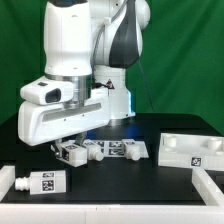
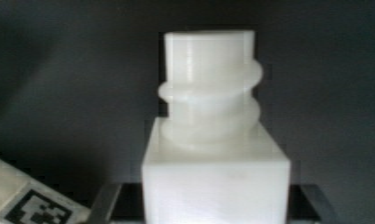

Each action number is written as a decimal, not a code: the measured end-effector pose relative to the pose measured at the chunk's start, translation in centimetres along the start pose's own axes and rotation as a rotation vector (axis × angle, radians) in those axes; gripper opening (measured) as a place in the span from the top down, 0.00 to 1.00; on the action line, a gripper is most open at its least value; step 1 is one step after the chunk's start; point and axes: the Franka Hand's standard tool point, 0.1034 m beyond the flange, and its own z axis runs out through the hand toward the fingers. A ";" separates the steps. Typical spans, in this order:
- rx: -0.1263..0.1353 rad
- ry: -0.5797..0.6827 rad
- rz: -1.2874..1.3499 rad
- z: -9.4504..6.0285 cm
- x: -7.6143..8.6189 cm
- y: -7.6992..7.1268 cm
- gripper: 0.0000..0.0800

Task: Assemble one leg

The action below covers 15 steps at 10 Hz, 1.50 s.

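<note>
Jaws look closed on the leg, low over the dark surface in the exterior view. My own fingers and the leg itself hide most of the contact, so from here the grip is likely, not certain. I can't tell whether the leg rests on the surface or hangs just clear of it. Just beside it, toward the exterior view's right, more legs lie in a row. They are close enough that I judge a sideways swing, or a lift with some tilt, could knock them out of place. Another loose leg lies apart on the exterior view's left, and the tray-like board sits well apart on the exterior view's right. Neither is in my way.

In the wrist view the leg fills the middle: square body nearest me, then a collar, then the narrower round end pointing away. Dark strips flank the near end of the square body. I read them as the jaws pressing its two flat sides, though they are too dim to be sure. A tagged part shows at one corner, near the leg, but I can't tell if it touches.

My main worry is slip. The plastic looks smooth and my hold seems to sit at one end, so the free length could pivot in the grip when I turn it. A leg that has pivoted would likely meet the board crooked and jam instead of seating.
</note>
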 end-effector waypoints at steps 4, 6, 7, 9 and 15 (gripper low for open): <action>-0.011 -0.006 0.111 2.9 -5.7 -0.5 0.64; 0.001 -0.016 0.160 3.4 -6.3 -0.7 0.64; 0.005 -0.018 0.163 3.3 -6.1 -0.5 0.64; 0.007 -0.020 0.163 3.4 -6.2 -0.6 0.64; 0.044 -0.038 0.387 -1.3 -3.5 -3.9 0.20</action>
